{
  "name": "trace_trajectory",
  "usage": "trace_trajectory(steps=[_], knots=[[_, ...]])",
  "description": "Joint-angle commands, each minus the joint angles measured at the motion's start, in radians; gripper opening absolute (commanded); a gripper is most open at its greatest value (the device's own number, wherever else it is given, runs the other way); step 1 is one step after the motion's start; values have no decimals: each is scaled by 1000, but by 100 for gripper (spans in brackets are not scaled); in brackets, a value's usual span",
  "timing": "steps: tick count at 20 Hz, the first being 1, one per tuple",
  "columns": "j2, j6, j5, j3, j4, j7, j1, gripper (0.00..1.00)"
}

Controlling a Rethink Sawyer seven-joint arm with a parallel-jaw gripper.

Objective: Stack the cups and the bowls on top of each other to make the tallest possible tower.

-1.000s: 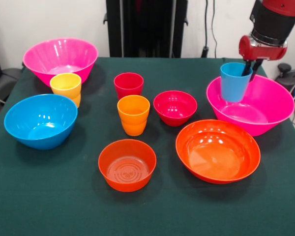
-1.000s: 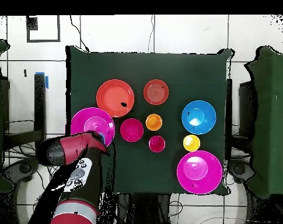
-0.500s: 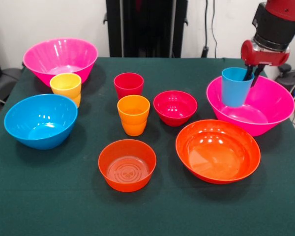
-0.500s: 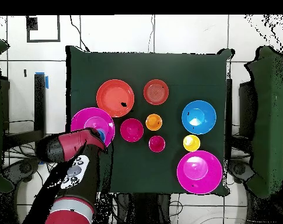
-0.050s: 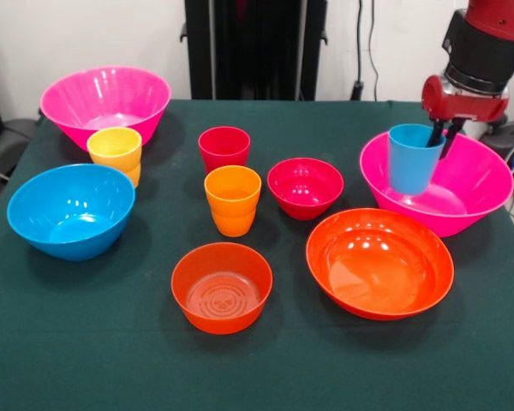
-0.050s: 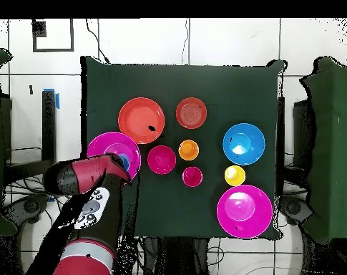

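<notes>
Blue cup (image 5: 410,157), glossy and tilted a little, hangs inside the pink bowl (image 5: 463,197) at the bench (image 5: 86,342) edge; the end effector (image 5: 441,135) pinches its rim, one finger inside. From the front this grip is clear; from overhead the red arm (image 6: 86,179) hides nearly all of the cup. No readable writing shows on any cup or bowl
</notes>
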Motion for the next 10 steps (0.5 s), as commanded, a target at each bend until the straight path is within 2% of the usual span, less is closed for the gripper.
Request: trace_trajectory(steps=[1,10], knots=[[39,55,54,48,-81,208,36,0],[72,56,75,23,-101,213,77,0]])
